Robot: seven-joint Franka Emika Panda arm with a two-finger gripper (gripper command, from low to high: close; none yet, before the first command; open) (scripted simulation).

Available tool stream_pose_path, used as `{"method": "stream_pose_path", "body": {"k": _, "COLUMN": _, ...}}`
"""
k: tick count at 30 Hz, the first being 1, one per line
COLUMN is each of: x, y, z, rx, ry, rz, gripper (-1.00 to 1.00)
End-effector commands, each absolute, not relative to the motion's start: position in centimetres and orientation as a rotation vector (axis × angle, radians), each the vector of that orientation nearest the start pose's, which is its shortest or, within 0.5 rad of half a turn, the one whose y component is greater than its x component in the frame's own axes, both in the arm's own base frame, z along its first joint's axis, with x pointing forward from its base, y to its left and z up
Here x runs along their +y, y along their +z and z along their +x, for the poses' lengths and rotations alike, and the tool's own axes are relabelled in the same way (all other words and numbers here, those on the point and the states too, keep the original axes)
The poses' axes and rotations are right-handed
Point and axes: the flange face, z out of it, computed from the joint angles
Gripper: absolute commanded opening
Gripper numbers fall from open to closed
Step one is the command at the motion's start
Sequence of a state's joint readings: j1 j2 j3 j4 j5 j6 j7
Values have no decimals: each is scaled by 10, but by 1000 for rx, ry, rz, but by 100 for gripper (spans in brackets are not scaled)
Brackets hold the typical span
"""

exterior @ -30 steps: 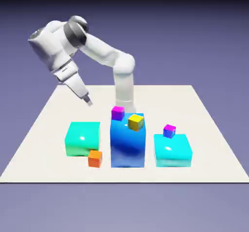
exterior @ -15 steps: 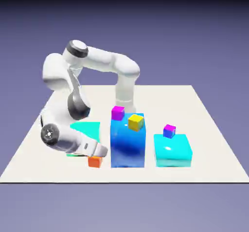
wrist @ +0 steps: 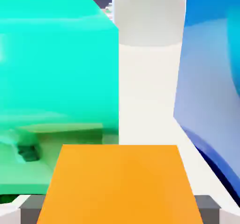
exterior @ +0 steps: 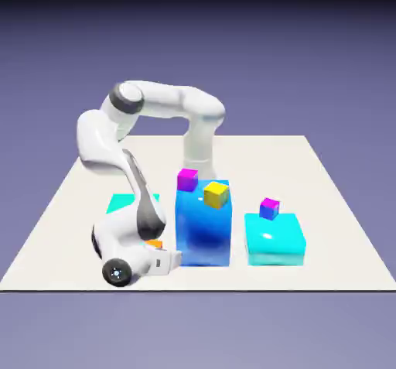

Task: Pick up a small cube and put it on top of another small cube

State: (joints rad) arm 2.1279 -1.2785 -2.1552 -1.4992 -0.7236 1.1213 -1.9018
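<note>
Gripping the orange cube (wrist: 119, 185) looks to be the step in hand: in the hand view the two grey fingertips (wrist: 33, 208) stand against opposite sides of it, closed on it. The cube is low by the table's (exterior: 340, 271) front edge, towards the front left corner in the exterior view, in front of the turquoise block (wrist: 56, 68) and to the left of the tall blue block (exterior: 203, 232). The arm (exterior: 124, 228) hides most of it there, so I cannot tell whether it touches the table.

It will likely handle as a light, stiff little block, hard to crush or dent. Its flat faces look smooth and could slip if pinched near an edge, so the middle of two opposite sides is the place to hold, with the pads flat against them. The grip looks evenly placed left and right, which should keep it from twisting. A straight lift seems wise, since the turquoise block and the blue block rise close by and a sideways knock could turn the cube between the pads.
</note>
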Motion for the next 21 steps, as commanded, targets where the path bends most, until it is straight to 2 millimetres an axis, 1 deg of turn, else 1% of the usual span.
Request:
{"method": "stream_pose_path", "body": {"k": 1, "x": -159, "y": 101, "z": 539, "rx": -1846, "ry": 371, "rz": -975, "gripper": -100}}
{"method": "stream_pose_path", "body": {"k": 3, "x": -161, "y": 118, "z": 555, "rx": -1846, "ry": 369, "rz": -974, "gripper": -100}}
{"method": "stream_pose_path", "body": {"k": 4, "x": -161, "y": 130, "z": 560, "rx": -1857, "ry": 339, "rz": -984, "gripper": -100}}
{"method": "stream_pose_path", "body": {"k": 5, "x": -154, "y": 152, "z": 566, "rx": -1869, "ry": 310, "rz": -993, "gripper": -100}}
{"method": "stream_pose_path", "body": {"k": 6, "x": -142, "y": 174, "z": 571, "rx": -1875, "ry": 305, "rz": -992, "gripper": -100}}
{"method": "stream_pose_path", "body": {"k": 10, "x": -85, "y": 263, "z": 584, "rx": -1897, "ry": 299, "rz": -970, "gripper": -100}}
{"method": "stream_pose_path", "body": {"k": 11, "x": -69, "y": 281, "z": 585, "rx": -1899, "ry": 313, "rz": -958, "gripper": -100}}
{"method": "stream_pose_path", "body": {"k": 14, "x": -18, "y": 332, "z": 582, "rx": -1906, "ry": 360, "rz": -917, "gripper": -100}}
{"method": "stream_pose_path", "body": {"k": 17, "x": 35, "y": 384, "z": 572, "rx": -1920, "ry": 403, "rz": -872, "gripper": -100}}
{"method": "stream_pose_path", "body": {"k": 18, "x": 40, "y": 383, "z": 571, "rx": -1914, "ry": 427, "rz": -867, "gripper": -100}}
{"method": "stream_pose_path", "body": {"k": 20, "x": 39, "y": 380, "z": 572, "rx": -1909, "ry": 439, "rz": -867, "gripper": -100}}
{"method": "stream_pose_path", "body": {"k": 21, "x": 40, "y": 375, "z": 567, "rx": -1910, "ry": 439, "rz": -867, "gripper": -100}}
